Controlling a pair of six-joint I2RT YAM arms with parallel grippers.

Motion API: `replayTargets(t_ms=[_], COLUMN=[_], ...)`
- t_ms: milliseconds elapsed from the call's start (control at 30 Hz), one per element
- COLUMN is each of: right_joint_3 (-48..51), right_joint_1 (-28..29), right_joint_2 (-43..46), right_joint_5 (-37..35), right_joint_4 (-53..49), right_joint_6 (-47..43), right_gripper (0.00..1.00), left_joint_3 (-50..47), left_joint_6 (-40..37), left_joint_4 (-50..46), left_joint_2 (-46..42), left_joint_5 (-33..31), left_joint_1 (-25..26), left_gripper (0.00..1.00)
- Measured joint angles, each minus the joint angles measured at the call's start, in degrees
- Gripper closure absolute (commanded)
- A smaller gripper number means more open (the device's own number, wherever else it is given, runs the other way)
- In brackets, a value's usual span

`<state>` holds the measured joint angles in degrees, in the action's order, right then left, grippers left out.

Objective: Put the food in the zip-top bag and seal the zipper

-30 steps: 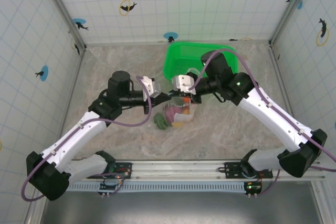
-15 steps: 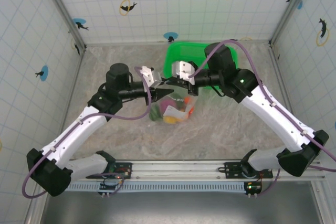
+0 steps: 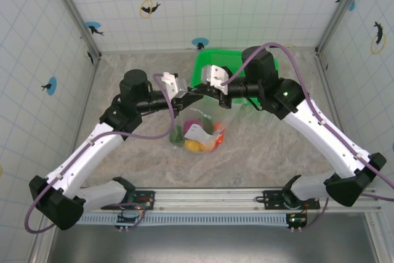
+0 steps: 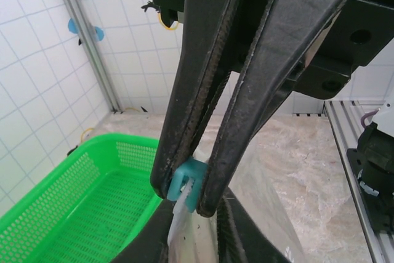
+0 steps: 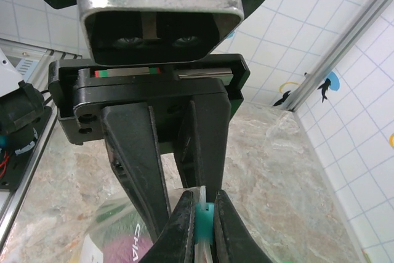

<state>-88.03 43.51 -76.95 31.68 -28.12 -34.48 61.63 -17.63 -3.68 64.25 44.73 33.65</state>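
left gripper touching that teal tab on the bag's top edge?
Not touching. The left wrist view shows the left gripper part open beside the teal tab at the zip-top bag edge, its fingers not closed on it.

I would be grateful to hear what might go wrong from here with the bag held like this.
The zip-top bag hangs from its top edge with the food heaped at its bottom; that weight might drag the edge out of the jaws. The right jaws pinch the small teal slider at their very tips, the left jaws part open close beside; a pull might pop it loose or make the tips collide.
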Motion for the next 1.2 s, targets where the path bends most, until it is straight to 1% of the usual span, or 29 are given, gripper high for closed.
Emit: replayTargets(t_ms=[67,200,500,567,633,867,1200], right_joint_3=[0.0,0.1,2.2,2.8,3.1,4.5,11.2], right_joint_1=[0.0,0.0,-0.1,-0.1,-0.1,-0.1,-2.1], right_joint_2=[0.0,0.2,1.6,2.0,2.2,2.8,6.8], right_joint_5=[0.0,0.0,0.1,0.2,0.3,0.4,2.6], right_joint_4=[0.0,0.0,0.4,0.7,0.9,2.2,7.7], right_joint_6=[0.1,0.6,1.2,1.3,1.5,2.1,4.0], right_gripper=[1.0,1.0,1.0,1.0,1.0,1.0,1.0], left_joint_3=[0.1,0.4,1.3,1.5,1.6,1.7,0.5], left_joint_6=[-0.2,-0.4,-0.6,-0.6,-0.8,-1.9,-1.9], left_joint_4=[-0.1,-0.4,-2.9,-3.3,-3.6,-3.8,-3.5], left_joint_2=[0.0,0.0,0.0,0.0,0.0,0.0,-1.7], left_joint_5=[0.0,0.0,-0.2,-0.2,0.0,0.0,0.0], left_joint_1=[0.0,0.0,0.0,0.0,0.0,0.0,0.5], left_gripper=[0.9,0.87,0.89,0.93,1.0,1.0,1.0])
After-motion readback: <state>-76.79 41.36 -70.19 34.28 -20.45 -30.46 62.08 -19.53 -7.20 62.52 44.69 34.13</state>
